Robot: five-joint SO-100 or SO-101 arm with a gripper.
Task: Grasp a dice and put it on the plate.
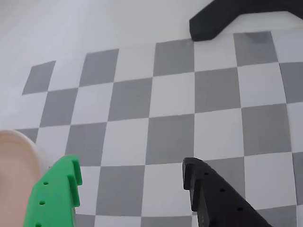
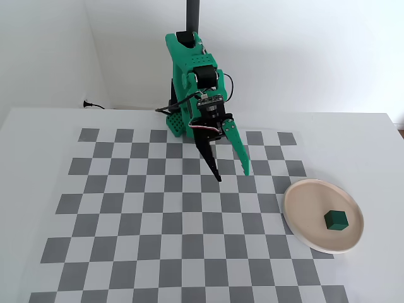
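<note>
The fixed view shows the whole scene: the dice [image 2: 336, 220], a small dark green cube with flat matte faces, lies inside the plate [image 2: 303, 230], a little right of its middle, and the plate rests on the white table [image 2: 38, 132] at the right edge of the checkerboard sheet [image 2: 126, 208]. The wrist view does not show the dice at all; it gives only a blurred pinkish curve of the plate [image 1: 16, 165] at its lower left corner, and also a black angular foot [image 1: 218, 21] at the top edge (what it belongs to I cannot tell). The plate is round and shallow, pinkish-beige with a paler rim. The sheet is flat, with grey and white squares. The green arm [image 2: 192, 76] looks like printed plastic, with blocky parts and thin cables. The end effector [image 2: 232, 175] is about half open and holds nothing: one finger is green and toothed [image 1: 59, 194], the other black and pointed [image 1: 213, 194], and between them only bare squares are seen. In the fixed view its tips hang over the sheet, well apart from the plate.
</note>
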